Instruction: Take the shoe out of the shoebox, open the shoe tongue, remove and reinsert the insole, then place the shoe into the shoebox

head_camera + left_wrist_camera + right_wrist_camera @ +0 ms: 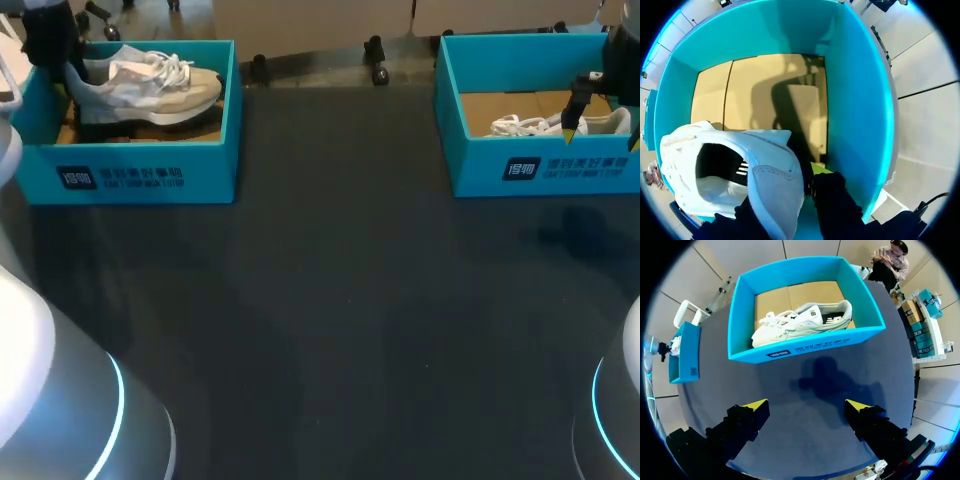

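Near to far. The table [340,300] is a dark, matte, flat top.

R claw [806,407] hangs over the table just short of the R box [805,347], released, yellow tips spread wide w/ nothing between. That box sits at the far R corner: teal card walls, plain brown card floor. Inside it a white shoe [800,322], low sneaker w/ loose laces and a dark side mark, lying along the box.

L box [150,170], same teal card, is at the far L corner. The grey-beige shoe [150,85] is in it, mesh and suede-looking panels, white laces, thick pale sole, heel toward the table's L edge. L claw [785,190] is down inside the box at that heel. The padded white collar and stitched heel tab sit between its dark fingers [835,200], so it looks clenched on the heel.

Step, as I judge it: the first one, getting the shoe out, early on. Next move prob. needs a straight lift so the sole clears the wall, then set-down on the open table. The heel collar is soft, so the grip could slip or the toe may sag.
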Controlling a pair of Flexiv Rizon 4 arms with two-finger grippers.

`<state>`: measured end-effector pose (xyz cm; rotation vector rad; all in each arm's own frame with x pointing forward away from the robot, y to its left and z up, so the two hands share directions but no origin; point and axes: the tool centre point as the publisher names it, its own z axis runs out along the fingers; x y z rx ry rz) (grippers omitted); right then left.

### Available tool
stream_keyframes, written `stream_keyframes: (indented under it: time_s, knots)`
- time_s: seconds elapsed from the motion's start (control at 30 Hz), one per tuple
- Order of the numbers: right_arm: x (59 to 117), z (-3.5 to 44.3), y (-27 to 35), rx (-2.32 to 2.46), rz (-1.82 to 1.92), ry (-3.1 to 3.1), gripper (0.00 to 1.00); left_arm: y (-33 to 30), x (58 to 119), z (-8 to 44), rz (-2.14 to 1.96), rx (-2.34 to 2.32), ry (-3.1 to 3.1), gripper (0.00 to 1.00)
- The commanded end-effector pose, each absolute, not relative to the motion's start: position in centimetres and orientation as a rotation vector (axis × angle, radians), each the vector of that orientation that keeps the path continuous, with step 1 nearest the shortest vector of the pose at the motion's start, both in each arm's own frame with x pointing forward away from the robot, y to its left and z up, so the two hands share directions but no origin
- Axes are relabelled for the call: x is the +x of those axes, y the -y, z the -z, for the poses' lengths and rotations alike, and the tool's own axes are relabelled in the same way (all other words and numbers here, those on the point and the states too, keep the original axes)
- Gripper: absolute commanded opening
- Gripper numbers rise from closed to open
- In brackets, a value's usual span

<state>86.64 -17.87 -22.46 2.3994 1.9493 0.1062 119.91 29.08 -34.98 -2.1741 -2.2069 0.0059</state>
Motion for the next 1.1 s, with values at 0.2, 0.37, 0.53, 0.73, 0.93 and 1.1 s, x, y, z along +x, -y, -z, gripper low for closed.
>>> stream_keyframes:
  time_s: [0.2,0.37,0.53,0.73,0.93,1.1]
  knots:
    - [86.6,22.5,17.9,2.399,-0.108,-1.95,1.0,-29.9,119.3,29.6,-0.001,-2.195,2.236,0.0]
    - [86.6,22.5,17.9,2.399,-0.108,-1.95,1.0,-30.2,119.0,26.0,-0.022,-2.229,2.247,0.0]
    - [86.6,22.5,17.9,2.399,-0.108,-1.95,1.0,-30.2,118.3,23.0,0.066,-2.22,2.25,0.0]
    - [86.6,22.5,17.9,2.399,-0.108,-1.95,1.0,-30.0,117.4,20.0,0.148,-2.227,2.247,0.0]
    - [86.6,22.5,17.9,2.399,-0.108,-1.95,1.0,-30.0,117.4,20.0,0.148,-2.227,2.247,0.0]
    - [86.6,22.5,17.9,2.399,-0.108,-1.95,1.0,-30.0,117.4,20.0,0.148,-2.227,2.247,0.0]
